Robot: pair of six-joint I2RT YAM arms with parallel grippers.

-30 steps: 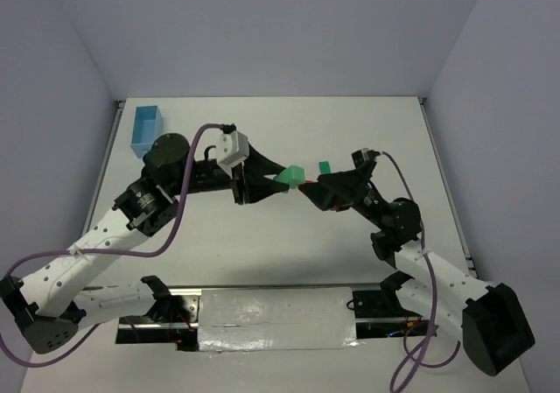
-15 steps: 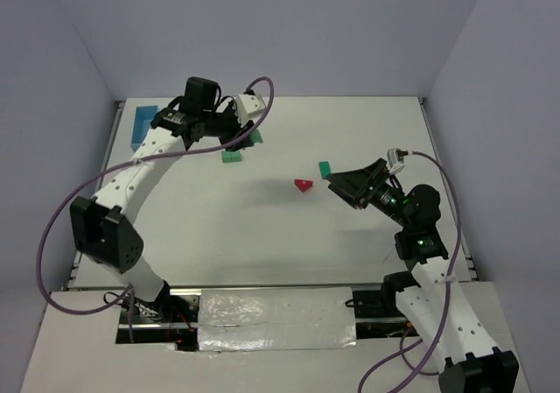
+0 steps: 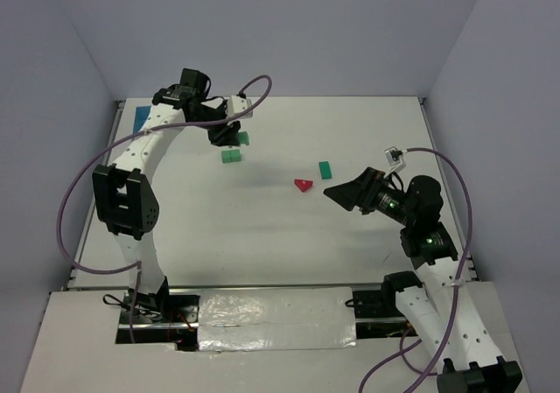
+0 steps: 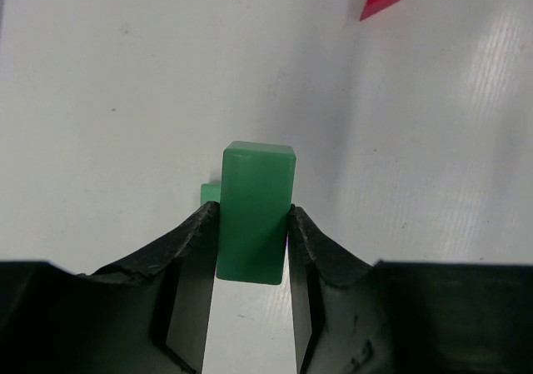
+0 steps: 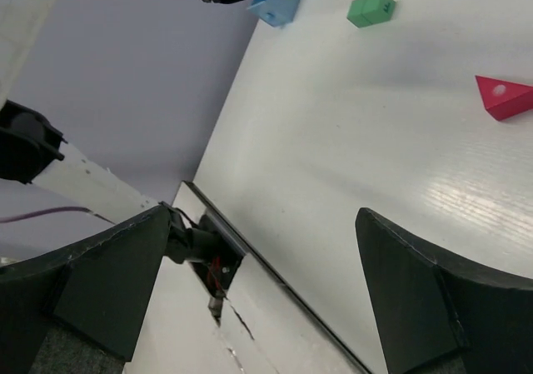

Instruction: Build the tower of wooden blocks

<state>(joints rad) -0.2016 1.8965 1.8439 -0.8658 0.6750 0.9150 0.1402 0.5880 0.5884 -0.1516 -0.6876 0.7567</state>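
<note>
My left gripper (image 3: 233,136) is shut on a green block (image 4: 254,216) and holds it just above and behind a second green block (image 3: 231,156) on the table at the back left. In the left wrist view a corner of that lower block (image 4: 209,192) shows beside the held one. A red triangular piece (image 3: 304,185) lies mid-table, with a third green block (image 3: 325,170) just right of it. My right gripper (image 3: 331,192) is open and empty, right of the red piece. The right wrist view shows the red piece (image 5: 504,97) and the back-left block (image 5: 371,9).
A light blue box (image 5: 275,9) stands at the back left corner, mostly hidden behind the left arm in the top view. Grey walls close the table at the back and sides. A taped strip (image 3: 276,319) runs along the near edge.
My left gripper has carried its green block from mid-table to the back left, over the other green block. My right gripper has drawn back to the right, uncovering the red piece.
</note>
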